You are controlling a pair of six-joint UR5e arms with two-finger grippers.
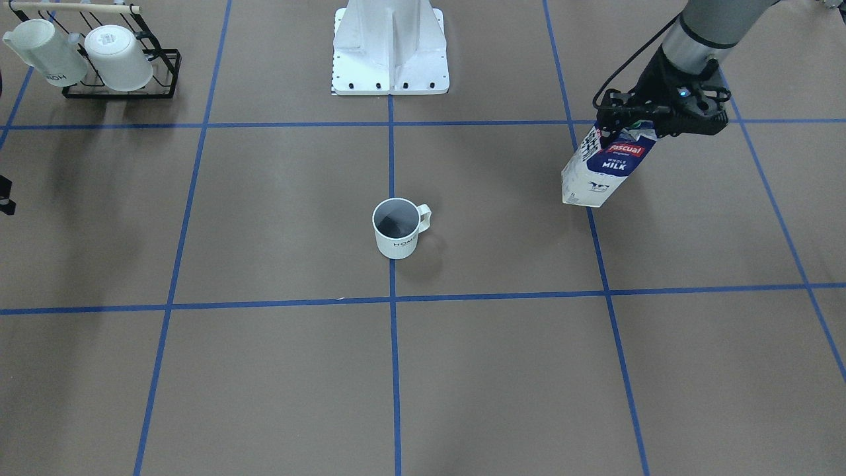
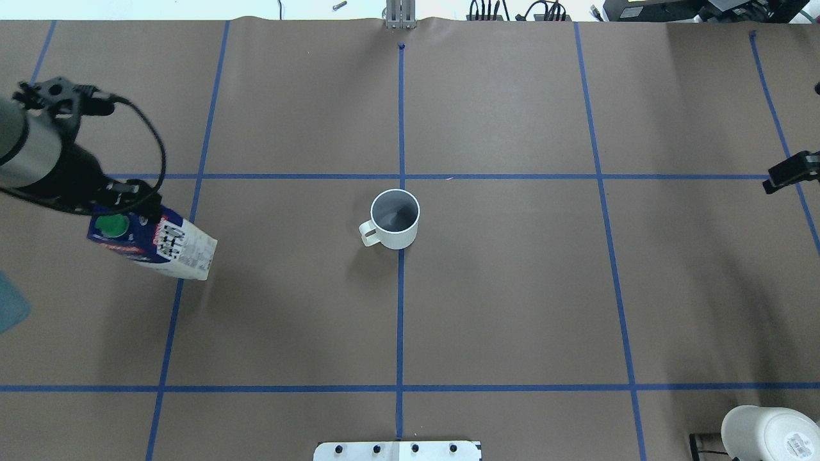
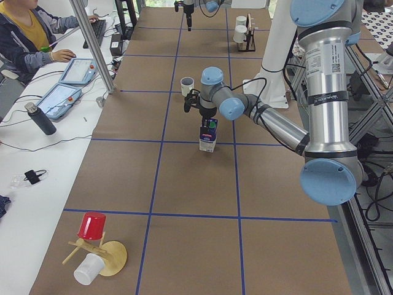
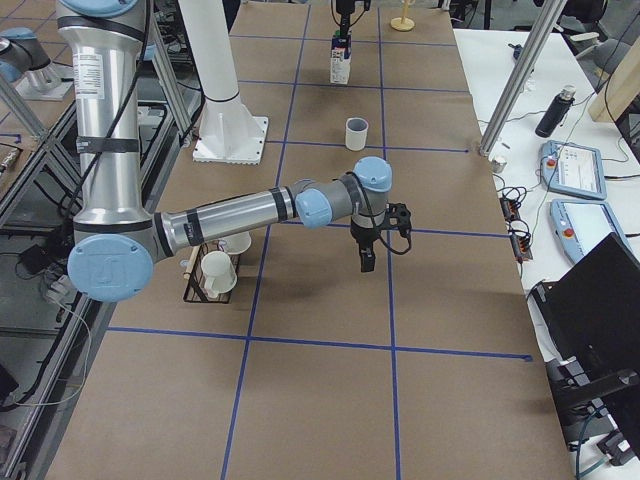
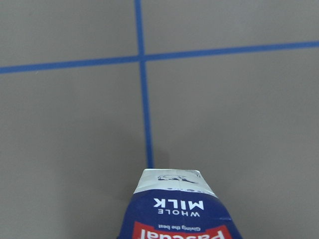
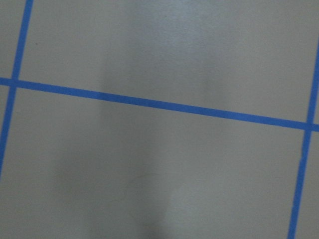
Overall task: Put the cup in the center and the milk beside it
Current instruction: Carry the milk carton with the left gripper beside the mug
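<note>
The cup is a white mug with a dark inside. It stands upright on the central blue tape line at the center, and also shows in the overhead view. My left gripper is shut on the top of the milk, a navy and white carton with a green cap. The milk hangs nearly upright, low over the table on my left side, about one grid square from the cup. I cannot tell if its base touches the table. My right gripper is empty over the right part of the table; its jaws are unclear.
A black wire rack with two white mugs stands near my right side. My white base plate lies behind the cup. A red cup on a wooden stand sits at the table's left end. Operators' desks line the far side.
</note>
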